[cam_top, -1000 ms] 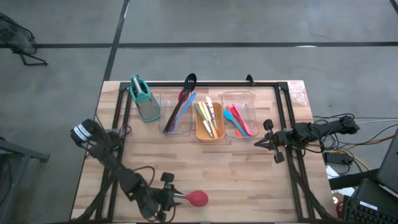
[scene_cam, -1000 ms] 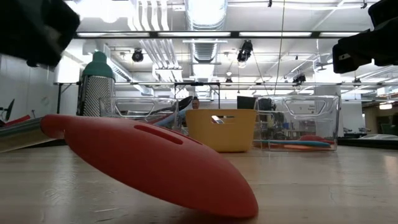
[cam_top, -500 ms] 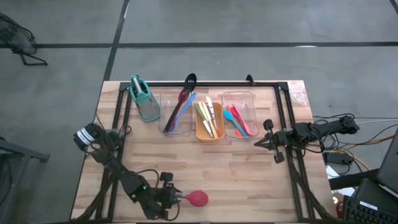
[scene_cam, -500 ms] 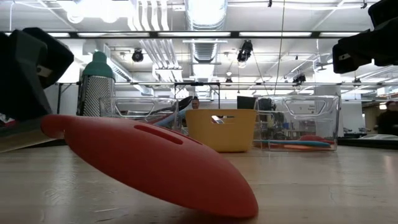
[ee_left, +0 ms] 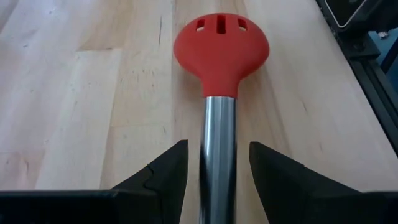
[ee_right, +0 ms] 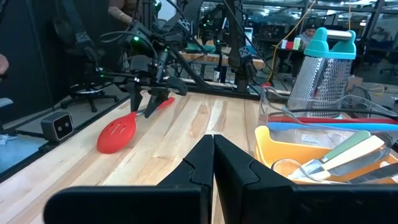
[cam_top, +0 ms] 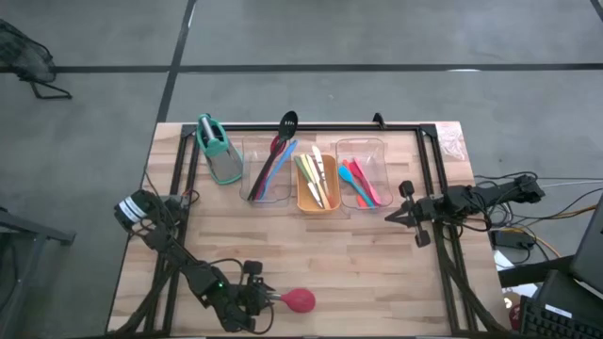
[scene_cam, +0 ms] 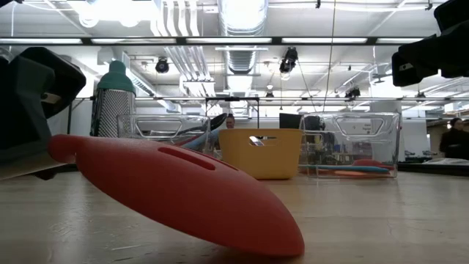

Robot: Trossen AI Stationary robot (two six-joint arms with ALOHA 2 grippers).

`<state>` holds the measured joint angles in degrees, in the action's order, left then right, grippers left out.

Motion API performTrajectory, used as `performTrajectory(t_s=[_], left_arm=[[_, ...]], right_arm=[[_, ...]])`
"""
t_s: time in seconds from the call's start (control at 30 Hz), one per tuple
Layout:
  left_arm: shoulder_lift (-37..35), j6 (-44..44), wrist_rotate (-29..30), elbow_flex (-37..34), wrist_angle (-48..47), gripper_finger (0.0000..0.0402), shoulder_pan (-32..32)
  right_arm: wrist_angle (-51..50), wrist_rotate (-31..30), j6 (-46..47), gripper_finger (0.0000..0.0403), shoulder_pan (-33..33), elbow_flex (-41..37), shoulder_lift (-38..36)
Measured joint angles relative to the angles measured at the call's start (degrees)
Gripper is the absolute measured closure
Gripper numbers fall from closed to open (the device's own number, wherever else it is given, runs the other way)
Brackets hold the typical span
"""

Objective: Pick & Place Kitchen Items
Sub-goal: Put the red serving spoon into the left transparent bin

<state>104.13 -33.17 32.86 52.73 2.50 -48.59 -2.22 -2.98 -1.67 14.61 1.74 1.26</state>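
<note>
A spoon with a red slotted head (cam_top: 300,300) and a silver handle (ee_left: 217,124) lies on the table near its front edge, resting on its head (scene_cam: 190,194). My left gripper (cam_top: 264,296) is open. Its two fingers stand on either side of the handle (ee_left: 217,146) with a gap on each side. The other utensils lie in three trays at the back. My right gripper (cam_top: 396,218) is shut and empty, above the table's right side beside the right clear tray (cam_top: 363,151); it also shows in the right wrist view (ee_right: 213,149).
At the back stand a teal-and-grey grater-like holder (cam_top: 219,151), a clear tray (cam_top: 252,169) with long red, blue and black utensils, an orange tray (cam_top: 303,200) with pale ones, and the right clear tray with pink, orange and teal ones. The middle of the table is bare wood (cam_top: 320,254).
My left gripper has come down toward the table around the spoon's handle. The spoon has stayed where it was.
</note>
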Motion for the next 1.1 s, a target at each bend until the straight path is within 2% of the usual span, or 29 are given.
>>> performTrajectory(t_s=[0.27, 0.6, 0.7, 0.97, 1.1], left_arm=[[0.0, -0.3, 0.0, -0.1, 0.0, 0.0231, 0.5], [0.0, -0.2, 0.0, -0.3, 0.0, 0.0308, 0.5], [0.0, 0.8, 0.7, -0.2, 0.0, 0.0319, 0.5], [-3.1, 9.0, 12.7, 1.4, -0.4, 0.031, 1.6], [-7.0, 12.6, 23.9, 1.4, -1.1, 0.0312, 1.9]], right_arm=[[0.0, 0.0, 0.1, 0.0394, 0.0, 0.0, 0.0], [0.0, 0.0, 0.0, 0.0394, 0.0, 0.0, 0.0], [0.0, 0.0, 0.1, 0.0394, 0.0, 0.0, 0.0], [0.0, 0.0, 0.1, 0.0394, 0.0, 0.0, 0.0], [0.0, 0.0, 0.1, 0.0394, 0.0, 0.0, 0.0]])
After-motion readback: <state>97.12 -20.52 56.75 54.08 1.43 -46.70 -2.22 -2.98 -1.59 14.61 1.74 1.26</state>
